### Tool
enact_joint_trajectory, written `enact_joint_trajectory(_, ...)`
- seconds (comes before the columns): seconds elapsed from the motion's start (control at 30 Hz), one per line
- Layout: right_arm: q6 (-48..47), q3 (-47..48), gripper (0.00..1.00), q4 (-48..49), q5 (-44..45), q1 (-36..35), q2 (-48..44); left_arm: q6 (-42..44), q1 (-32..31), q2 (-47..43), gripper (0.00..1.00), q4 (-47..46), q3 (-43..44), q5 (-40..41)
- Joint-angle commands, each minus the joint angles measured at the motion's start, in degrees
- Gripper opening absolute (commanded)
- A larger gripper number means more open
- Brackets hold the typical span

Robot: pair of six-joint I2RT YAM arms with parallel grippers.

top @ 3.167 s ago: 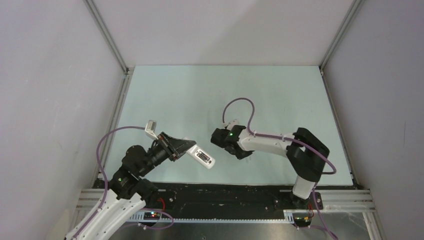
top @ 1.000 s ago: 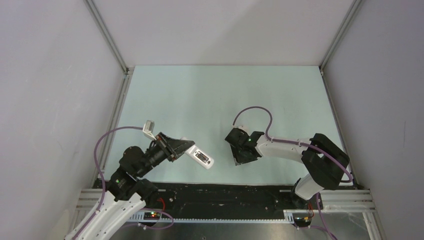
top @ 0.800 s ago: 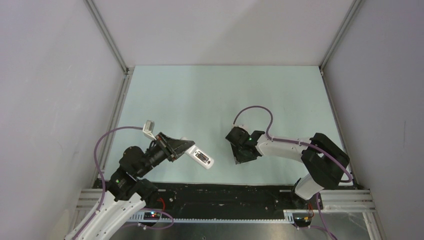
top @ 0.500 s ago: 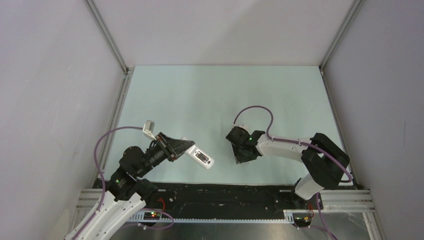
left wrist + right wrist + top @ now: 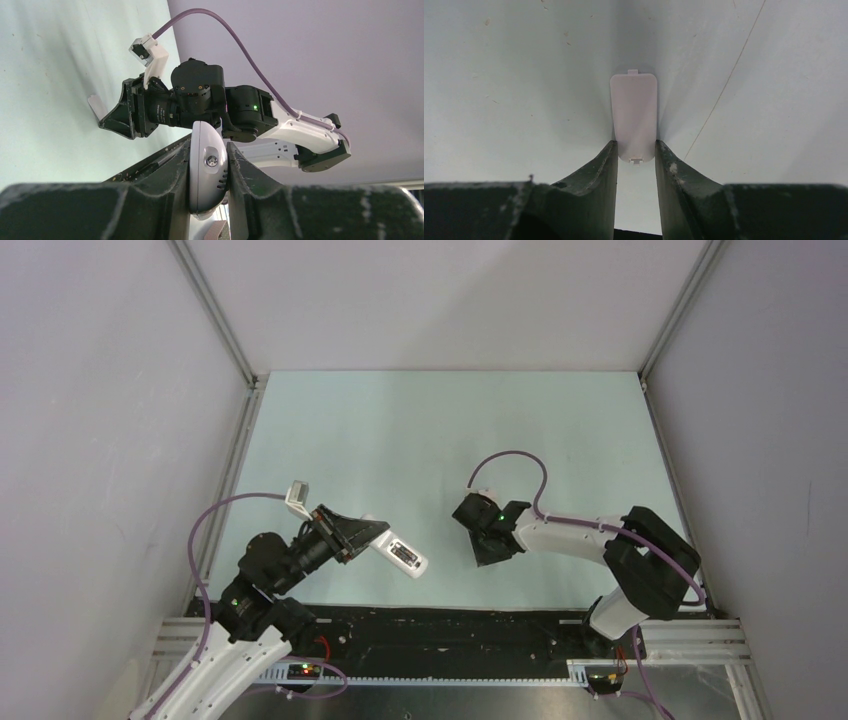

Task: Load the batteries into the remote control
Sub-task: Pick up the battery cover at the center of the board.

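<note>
Up front: 1 remote (image 5: 398,554), maybe 1 cover (image 5: 634,117).

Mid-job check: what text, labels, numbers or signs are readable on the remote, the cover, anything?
None readable in any view.
On the remote control, clamped in the left tool: dark patch too small to read.
On the cover piece, in the right tool: blank.

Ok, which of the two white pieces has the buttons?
The remote control clamped in the left gripper; the cover between the jaws of the right gripper is plain.
</note>
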State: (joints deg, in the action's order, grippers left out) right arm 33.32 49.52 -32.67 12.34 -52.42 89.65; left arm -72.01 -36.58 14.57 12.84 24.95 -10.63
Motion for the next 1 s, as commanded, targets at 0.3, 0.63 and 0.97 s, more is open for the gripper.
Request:
enact_joint_trajectory(0.3, -1.3, -0.3, 0.29, -6.3, 2.8, -2.0, -11.6, 0.1, 0.1, 0.5, 0.01, -1.8, -0.2, 0.7)
enact_joint_trajectory(0.63, -2.3, 5.8, 0.26, -17.3, 3.5, -4.0, -23.6, 1.0, 0.0, 3.3, 0.02, -1.9, 0.5, 1.9)
enact_joint_trajectory(0.97, -3.9, 19.8, 0.26, -27.2, 4.1, -8.0, -25.0, 3.9, 0.0, 10.2, 0.01, -2.4, 3.8, 2.6)
